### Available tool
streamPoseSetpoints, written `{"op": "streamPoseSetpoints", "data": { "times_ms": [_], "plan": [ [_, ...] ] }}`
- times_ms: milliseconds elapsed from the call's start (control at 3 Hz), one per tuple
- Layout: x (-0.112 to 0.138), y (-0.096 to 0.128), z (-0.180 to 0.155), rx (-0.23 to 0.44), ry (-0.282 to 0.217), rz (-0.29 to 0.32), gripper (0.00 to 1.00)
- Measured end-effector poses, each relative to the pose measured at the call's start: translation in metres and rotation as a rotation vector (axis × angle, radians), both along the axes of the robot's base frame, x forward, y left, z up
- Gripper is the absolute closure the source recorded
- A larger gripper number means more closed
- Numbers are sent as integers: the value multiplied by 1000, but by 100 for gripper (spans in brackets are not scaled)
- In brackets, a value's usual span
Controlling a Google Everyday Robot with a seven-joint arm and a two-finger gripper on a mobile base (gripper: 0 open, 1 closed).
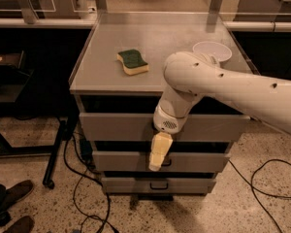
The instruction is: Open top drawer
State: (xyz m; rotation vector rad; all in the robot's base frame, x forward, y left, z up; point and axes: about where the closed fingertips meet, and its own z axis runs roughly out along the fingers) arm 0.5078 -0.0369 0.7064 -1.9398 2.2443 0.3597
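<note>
Item 1. Gripper: mine, pale yellow, hanging straight down from the white wrist, its tip in front of the middle drawer and just beside that drawer's small handle. Open or closed: I cannot tell. Judged too low for the job; the pull I want sits higher, behind my wrist.

Item 2. Top drawer: grey metal, widest front of three, directly under the cabinet top. Front looks pushed in, so the task reads as not yet started. Its central handle is mostly hidden by my wrist, which presses close to the front there.

Item 3. Bottom drawer: narrowest front, dark wire handle in plain view.

Item 4. Cabinet top: dull grey sheet. Carries a yellow sponge with a green scouring face up, left of centre, and a white bowl at the right, partly behind my arm. Both are well apart from the drawer fronts and should not interfere with a pull.

Item 5. Room: speckled stone floor; loose black cables trailing round the cabinet base; a black table leg to the left; a pair of dark shoes at the lower left corner
</note>
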Motion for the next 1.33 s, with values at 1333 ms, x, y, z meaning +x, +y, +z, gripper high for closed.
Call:
{"op": "streamPoseSetpoints", "data": {
  "times_ms": [1333],
  "plan": [
    [24, -15, -49, -53, 43, -62, 0]
  ]
}}
